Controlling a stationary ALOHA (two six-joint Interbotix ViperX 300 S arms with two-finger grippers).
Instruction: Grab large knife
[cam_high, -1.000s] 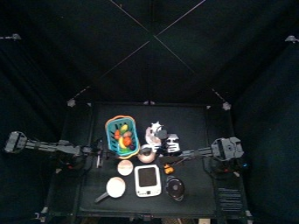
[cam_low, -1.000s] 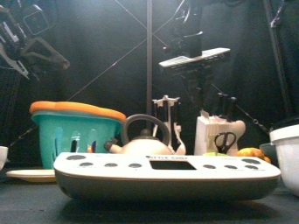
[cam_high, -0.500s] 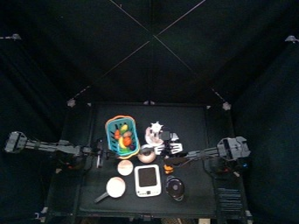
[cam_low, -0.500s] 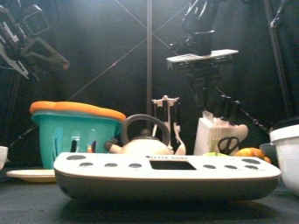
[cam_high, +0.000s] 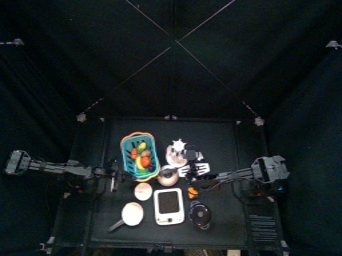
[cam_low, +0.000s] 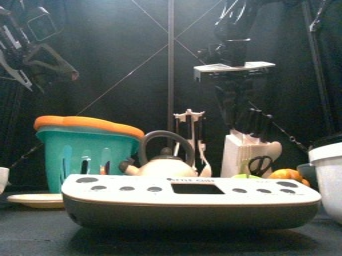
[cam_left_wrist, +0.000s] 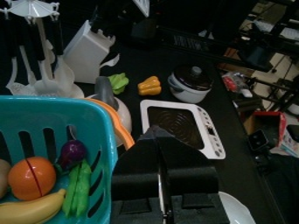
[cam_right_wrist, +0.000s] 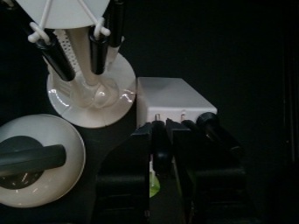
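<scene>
Right end effector above knife block
Jaws clamp a dark knife handle; blade hidden. Left end effector state unclear.

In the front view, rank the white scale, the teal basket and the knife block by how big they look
1. white scale, though it sits nearest the camera, which inflates it.
2. teal basket.
3. knife block, partly hidden behind the scale, so its rank is unsure.

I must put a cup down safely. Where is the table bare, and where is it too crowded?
Bare: the back strip between the far edge and the teal basket, and the front left corner beside the plate. Crowded: the middle, around the knife block, kettle and scale.
</scene>
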